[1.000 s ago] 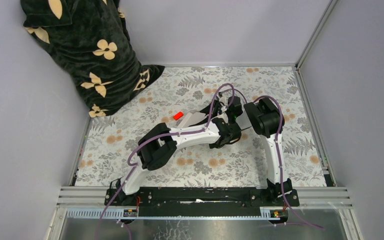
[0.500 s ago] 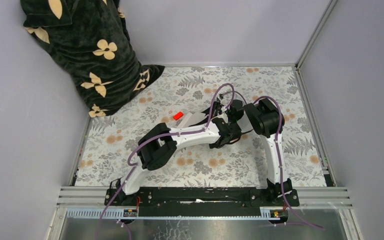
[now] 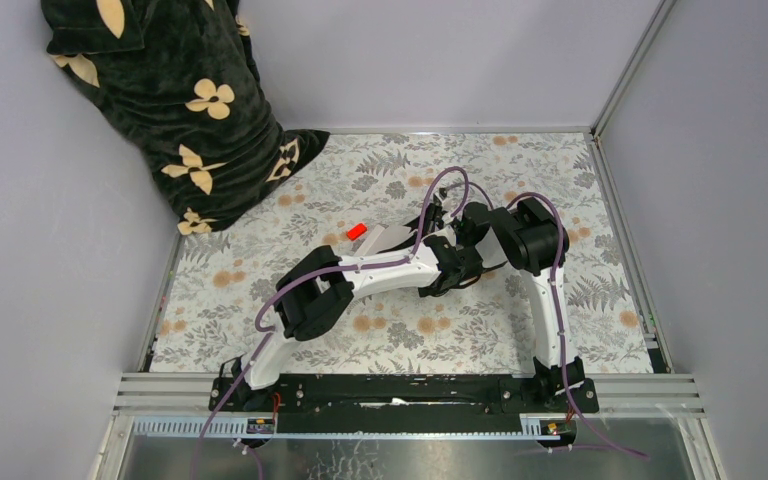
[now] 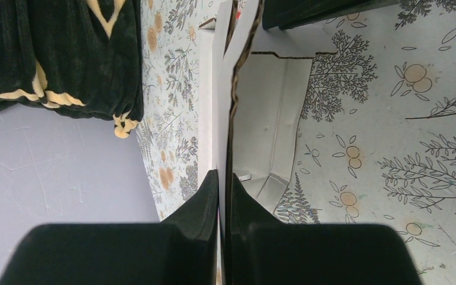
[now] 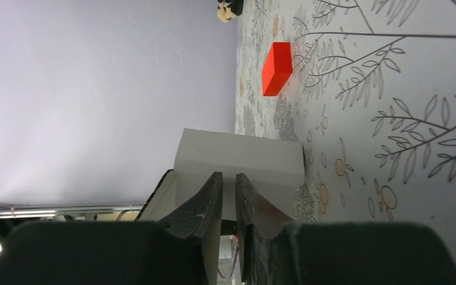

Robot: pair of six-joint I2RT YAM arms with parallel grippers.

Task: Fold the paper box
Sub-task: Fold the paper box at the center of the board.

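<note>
The paper box (image 4: 270, 113) is found part-folded on the floral desk (image 3: 600, 290), near its middle, between the two arms. One upright wall of it is clenched edge-on by the left tool (image 4: 224, 176). The right tool (image 5: 228, 176) is held nearly closed at a white panel of the box; whether that panel is pinched cannot be told. A small red block (image 5: 276, 68) is seen beyond, apart from the box.

The white cardboard paper box (image 4: 270, 113) lies partly folded, walls raised, on the table (image 3: 600, 330)
</note>
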